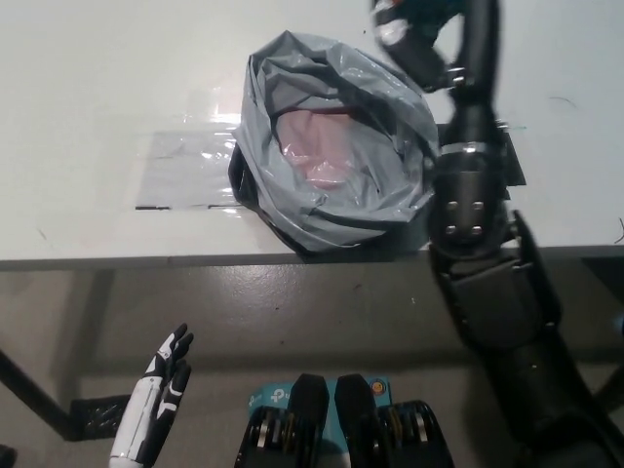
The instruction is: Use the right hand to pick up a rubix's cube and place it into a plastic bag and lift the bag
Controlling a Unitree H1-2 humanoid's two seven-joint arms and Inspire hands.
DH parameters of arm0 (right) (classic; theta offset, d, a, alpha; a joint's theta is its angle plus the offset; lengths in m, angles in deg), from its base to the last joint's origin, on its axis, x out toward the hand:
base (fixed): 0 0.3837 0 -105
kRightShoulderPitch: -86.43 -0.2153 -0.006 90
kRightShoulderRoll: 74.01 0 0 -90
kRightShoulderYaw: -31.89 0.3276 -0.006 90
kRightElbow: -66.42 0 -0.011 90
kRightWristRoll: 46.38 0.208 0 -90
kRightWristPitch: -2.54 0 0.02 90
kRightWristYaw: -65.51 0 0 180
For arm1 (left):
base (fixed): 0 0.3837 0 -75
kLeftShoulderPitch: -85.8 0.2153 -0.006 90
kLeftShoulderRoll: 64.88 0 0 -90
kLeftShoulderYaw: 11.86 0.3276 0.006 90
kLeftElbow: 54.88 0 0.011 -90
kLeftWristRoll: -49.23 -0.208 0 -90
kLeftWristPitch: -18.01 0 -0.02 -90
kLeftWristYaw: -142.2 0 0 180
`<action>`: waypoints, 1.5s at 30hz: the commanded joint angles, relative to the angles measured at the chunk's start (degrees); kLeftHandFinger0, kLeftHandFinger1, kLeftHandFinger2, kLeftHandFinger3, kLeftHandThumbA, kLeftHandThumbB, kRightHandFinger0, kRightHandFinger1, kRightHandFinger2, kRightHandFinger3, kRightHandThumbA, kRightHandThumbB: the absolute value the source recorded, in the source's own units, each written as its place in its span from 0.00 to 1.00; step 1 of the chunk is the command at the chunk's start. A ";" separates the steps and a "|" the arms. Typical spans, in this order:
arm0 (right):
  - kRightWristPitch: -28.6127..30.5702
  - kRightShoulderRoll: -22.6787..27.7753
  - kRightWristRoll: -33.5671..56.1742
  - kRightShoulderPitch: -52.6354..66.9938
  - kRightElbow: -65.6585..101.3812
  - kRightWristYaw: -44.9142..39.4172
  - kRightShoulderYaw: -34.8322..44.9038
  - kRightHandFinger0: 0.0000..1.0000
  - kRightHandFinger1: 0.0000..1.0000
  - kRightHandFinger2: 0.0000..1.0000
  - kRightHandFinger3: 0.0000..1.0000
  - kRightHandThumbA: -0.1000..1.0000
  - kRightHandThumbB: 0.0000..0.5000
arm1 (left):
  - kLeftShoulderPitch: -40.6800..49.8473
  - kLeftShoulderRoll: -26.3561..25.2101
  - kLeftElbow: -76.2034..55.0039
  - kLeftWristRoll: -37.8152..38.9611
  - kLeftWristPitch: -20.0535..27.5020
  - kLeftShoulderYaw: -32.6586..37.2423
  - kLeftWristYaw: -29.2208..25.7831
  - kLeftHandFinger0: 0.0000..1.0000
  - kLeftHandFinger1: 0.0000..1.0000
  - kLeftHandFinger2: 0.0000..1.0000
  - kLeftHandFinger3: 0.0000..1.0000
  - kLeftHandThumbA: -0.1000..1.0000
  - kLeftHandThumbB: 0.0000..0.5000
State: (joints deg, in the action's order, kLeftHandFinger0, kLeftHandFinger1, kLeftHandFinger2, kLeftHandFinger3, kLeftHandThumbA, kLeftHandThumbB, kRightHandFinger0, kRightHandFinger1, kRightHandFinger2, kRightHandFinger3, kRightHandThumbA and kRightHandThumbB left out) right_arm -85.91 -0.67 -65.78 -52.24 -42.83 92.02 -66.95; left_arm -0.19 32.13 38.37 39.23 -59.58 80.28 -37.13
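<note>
head view: right robot hand (414,29) blurred at the top edge above the grey plastic bag (336,146) near the worktop's (88,88) front edge, seemingly clutching a teal cube (426,8); left robot hand (156,405) hangs spread below. no legible writing.

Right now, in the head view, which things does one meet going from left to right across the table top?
Clear flat plastic sheet → crumpled grey plastic bag, open at the top → black right hand, raised at the bag's far right edge.
</note>
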 commanded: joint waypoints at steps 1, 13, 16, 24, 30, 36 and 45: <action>2.47 -0.64 -2.58 -5.32 -7.63 -2.47 -2.41 0.01 0.36 0.82 0.80 0.00 0.38 | -0.48 -0.52 -1.14 0.32 2.67 0.09 0.12 1.00 1.00 1.00 1.00 1.00 0.39; 7.11 -0.09 -7.13 -13.21 -30.87 2.51 -7.06 0.00 0.37 0.78 0.81 0.00 0.38 | -0.86 -0.17 -1.95 0.09 1.52 0.06 -0.03 1.00 1.00 1.00 1.00 1.00 0.41; 4.06 0.60 -9.13 -13.38 -31.69 2.24 -8.65 0.09 0.46 0.82 0.83 0.07 0.44 | -0.92 -0.26 -2.26 -0.23 1.36 0.11 -0.04 1.00 1.00 1.00 1.00 1.00 0.40; 2.00 3.43 -7.61 -12.53 -28.74 -11.73 -11.79 1.00 1.00 1.00 1.00 0.80 1.00 | -1.09 -0.34 -1.88 -0.27 2.63 0.08 -0.24 1.00 1.00 1.00 1.00 1.00 0.38; 2.53 4.56 -6.91 -11.59 -24.00 -13.37 -11.48 1.00 1.00 1.00 1.00 0.88 1.00 | -1.37 -0.05 -1.49 0.09 2.30 0.08 -0.20 1.00 1.00 1.00 1.00 1.00 0.38; 5.64 5.99 -5.16 -10.43 -13.47 -10.93 -7.52 1.00 1.00 1.00 1.00 0.84 0.99 | -1.65 -0.20 -0.64 0.66 2.66 -0.02 -0.01 1.00 1.00 1.00 1.00 1.00 0.42; 2.45 9.80 -8.02 -11.12 -0.42 -9.26 -2.08 1.00 1.00 1.00 1.00 0.96 1.00 | -1.42 -0.27 -0.85 -0.09 2.82 0.04 -0.29 1.00 1.00 1.00 1.00 1.00 0.42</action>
State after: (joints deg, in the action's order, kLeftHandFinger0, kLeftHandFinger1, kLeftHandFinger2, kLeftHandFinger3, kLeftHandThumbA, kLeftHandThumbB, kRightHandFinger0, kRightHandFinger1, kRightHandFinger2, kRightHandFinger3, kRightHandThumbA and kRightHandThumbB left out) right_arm -83.36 6.08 -72.16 -60.66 -49.03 81.04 -72.42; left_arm -1.26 32.14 38.16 39.36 -58.89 80.29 -37.13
